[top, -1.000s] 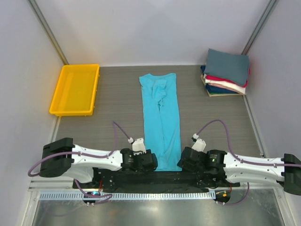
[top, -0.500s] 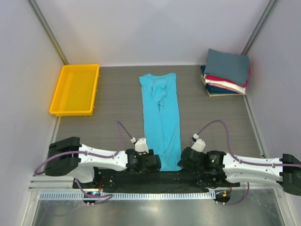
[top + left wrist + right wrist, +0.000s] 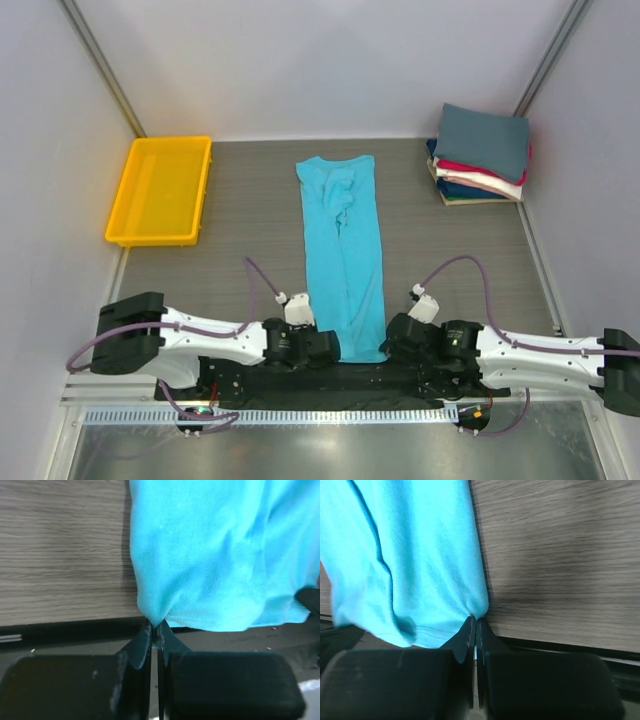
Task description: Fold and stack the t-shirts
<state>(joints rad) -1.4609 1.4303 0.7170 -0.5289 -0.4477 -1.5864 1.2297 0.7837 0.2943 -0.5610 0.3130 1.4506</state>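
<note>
LEFT TO RIGHT: A yellow tray (image 3: 160, 190) is sitting at the far left of the table (image 3: 250, 220), well apart from the work. Nearer the middle, the left claw (image 3: 154, 626) is clenching the near left corner of the turquoise shirt (image 3: 343, 250), with the hem bunching into its tips. The shirt is lying as a long narrow strip down the middle of the table, its hem at the near edge just over the dark base plate and its other end far from the arms. The right claw (image 3: 475, 622) is pinching the near right corner the same way. In the far right corner a stack of folded shirts (image 3: 480, 155), slate-grey on top, is waiting.

The step in hand appears to be the end-to-end fold, carrying the hem up and away toward the far end. It is likely going best if both claws are rising together at one height, holding the hem taut between them and travelling straight along the strip so the edges land square. Each grip is catching only the very corner, so a slow lift would guard against a slip. The rumpled cloth near the far end may be wanting a flat landing.
</note>
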